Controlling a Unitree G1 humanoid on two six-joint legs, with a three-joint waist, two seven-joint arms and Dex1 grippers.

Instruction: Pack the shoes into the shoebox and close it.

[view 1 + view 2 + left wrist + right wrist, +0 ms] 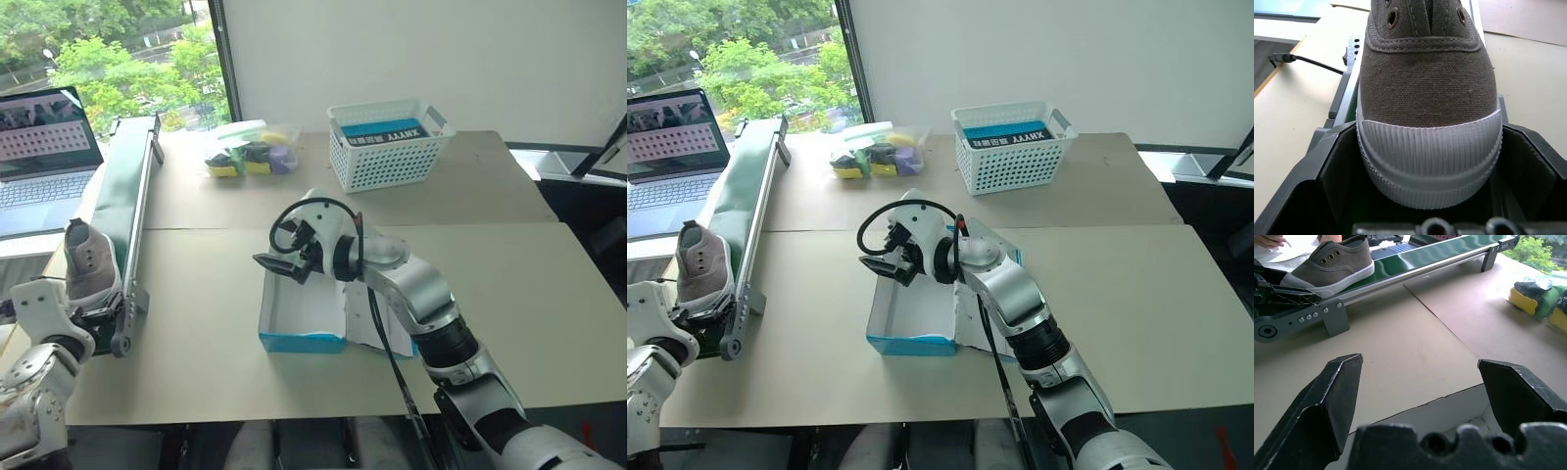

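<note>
A grey shoe (91, 259) with a pale ribbed toe cap (1427, 166) stands at the near end of a green conveyor belt (132, 186), at the table's left edge. My left gripper (100, 315) is closing on its toe, with the black fingers (1334, 166) at both sides of the sole. The cyan shoebox (299, 341) lies open and white inside at the table's middle. Its lid (370, 328) is folded out to the right, under my right arm. My right gripper (277, 264) hovers open over the box's far left rim, holding nothing and pointing toward the conveyor.
A white lattice basket (387, 147) holding a blue box stands at the back. A clear tub of coloured items (253, 152) sits to its left. A laptop (44, 147) is at the far left. A person's hand (1268, 240) rests beyond the conveyor.
</note>
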